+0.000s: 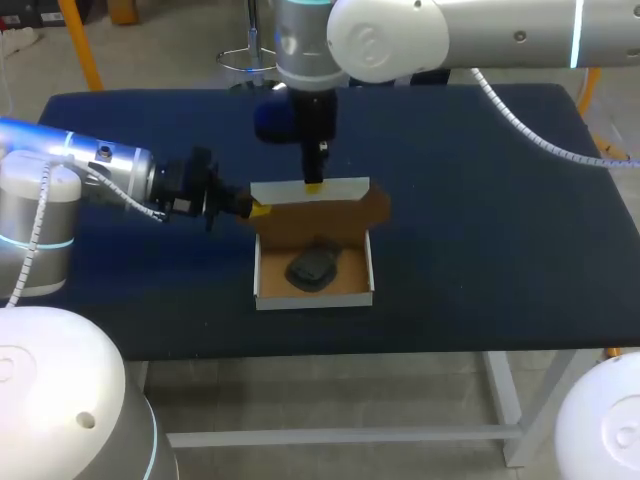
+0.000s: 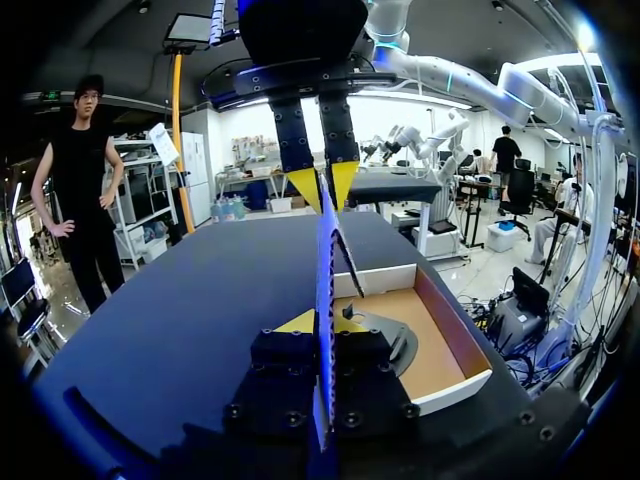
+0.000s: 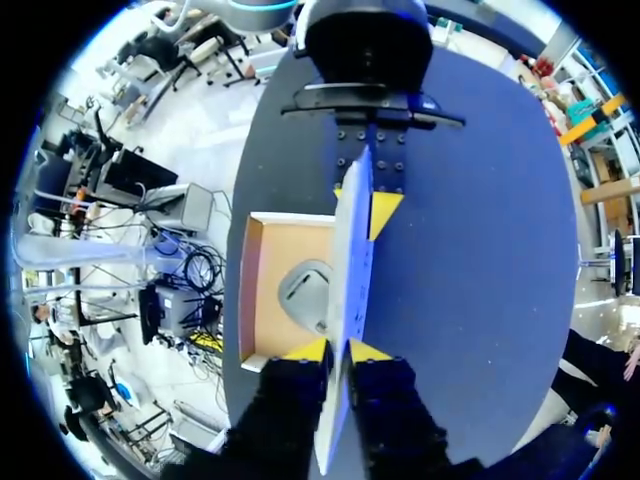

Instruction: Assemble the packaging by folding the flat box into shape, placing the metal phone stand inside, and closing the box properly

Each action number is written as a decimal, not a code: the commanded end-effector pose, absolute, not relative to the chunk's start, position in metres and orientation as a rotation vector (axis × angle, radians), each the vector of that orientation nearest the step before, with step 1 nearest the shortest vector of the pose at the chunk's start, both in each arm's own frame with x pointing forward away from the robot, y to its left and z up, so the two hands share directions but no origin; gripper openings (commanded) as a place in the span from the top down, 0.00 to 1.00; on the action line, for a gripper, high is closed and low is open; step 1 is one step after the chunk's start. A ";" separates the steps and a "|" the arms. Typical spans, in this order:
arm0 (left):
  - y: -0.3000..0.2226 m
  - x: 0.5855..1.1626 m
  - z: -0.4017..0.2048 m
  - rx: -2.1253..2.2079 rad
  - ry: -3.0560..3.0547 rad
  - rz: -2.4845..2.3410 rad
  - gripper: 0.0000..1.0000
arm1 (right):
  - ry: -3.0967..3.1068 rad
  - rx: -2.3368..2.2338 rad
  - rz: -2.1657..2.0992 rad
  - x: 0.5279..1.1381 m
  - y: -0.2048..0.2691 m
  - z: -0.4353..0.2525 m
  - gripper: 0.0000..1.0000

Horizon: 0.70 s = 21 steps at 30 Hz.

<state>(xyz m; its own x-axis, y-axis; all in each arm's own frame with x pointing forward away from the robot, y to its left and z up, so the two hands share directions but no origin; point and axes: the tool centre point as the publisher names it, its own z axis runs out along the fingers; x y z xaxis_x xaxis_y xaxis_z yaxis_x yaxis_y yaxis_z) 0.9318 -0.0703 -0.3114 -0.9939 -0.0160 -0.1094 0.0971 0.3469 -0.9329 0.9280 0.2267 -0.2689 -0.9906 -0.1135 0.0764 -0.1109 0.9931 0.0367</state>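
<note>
A cardboard box [image 1: 262,275] sits open at mid-table with the dark metal phone stand [image 1: 312,268] lying inside. Its lid [image 1: 310,190] stands upright along the far side. My left gripper [image 1: 258,209] is shut on the lid's left end. From above, my right gripper [image 1: 313,186] has both yellow tips astride the lid's top edge. In the left wrist view the lid [image 2: 326,280] runs edge-on from my left gripper [image 2: 322,325] to the right gripper [image 2: 322,187], beside the stand [image 2: 385,335]. In the right wrist view the lid [image 3: 350,270] passes between my right gripper [image 3: 337,350].
The dark blue table [image 1: 480,230] carries nothing besides the box. My left arm lies low over the table's left part, and my right arm hangs down over the far middle.
</note>
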 end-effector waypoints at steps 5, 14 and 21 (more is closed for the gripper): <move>-0.072 0.932 -0.313 0.078 2.497 -1.741 1.00 | -3.082 0.156 -0.089 0.925 0.226 -0.253 0.00; -0.072 0.932 -0.313 0.078 2.497 -1.741 1.00 | -3.105 -0.139 -0.140 0.940 0.217 -0.224 0.00; -0.072 0.932 -0.313 0.078 2.497 -1.741 1.00 | -3.128 -0.449 -0.150 0.952 0.201 -0.208 0.00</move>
